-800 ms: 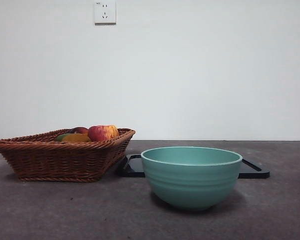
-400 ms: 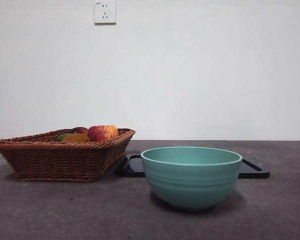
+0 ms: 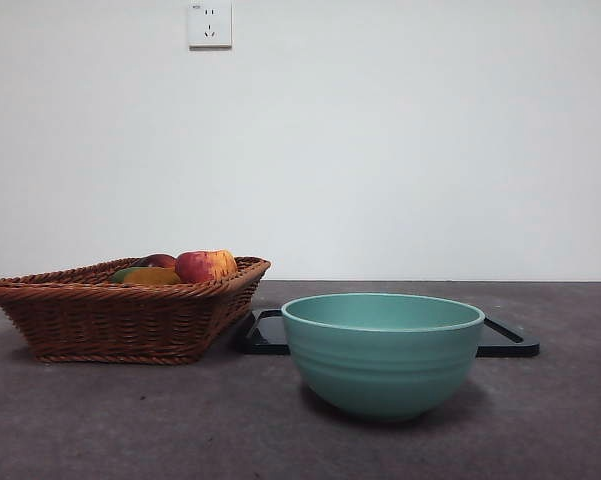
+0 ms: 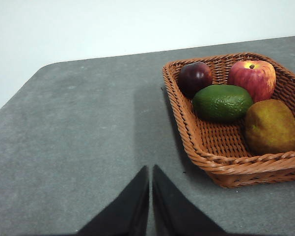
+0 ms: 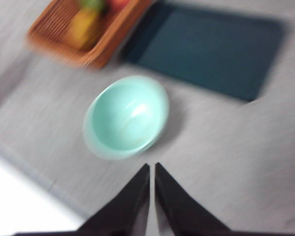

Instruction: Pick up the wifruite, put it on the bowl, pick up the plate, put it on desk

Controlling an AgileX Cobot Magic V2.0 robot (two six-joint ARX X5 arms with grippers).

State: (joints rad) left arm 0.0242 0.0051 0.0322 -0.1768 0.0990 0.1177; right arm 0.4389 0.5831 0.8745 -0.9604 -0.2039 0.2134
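Observation:
The wifruite (image 4: 271, 126), a brownish-orange oval fruit, lies in a woven basket (image 4: 221, 169) beside a green fruit (image 4: 222, 102), a red-and-yellow apple (image 4: 252, 78) and a dark red fruit (image 4: 195, 77). In the front view only its top (image 3: 152, 276) shows over the basket rim (image 3: 120, 320). The mint-teal bowl (image 3: 382, 352) stands empty on the desk (image 3: 130, 420). A flat dark plate (image 3: 505, 338) lies behind it. My left gripper (image 4: 150, 169) is shut and empty over bare desk beside the basket. My right gripper (image 5: 152, 167) is shut and empty, high above the desk, off to the side of the bowl (image 5: 126, 117).
A white wall with a socket (image 3: 210, 24) rises behind the desk. The right wrist view is blurred; it shows the plate (image 5: 206, 49), the basket (image 5: 83, 29) and the desk's edge (image 5: 34, 172). No arm shows in the front view.

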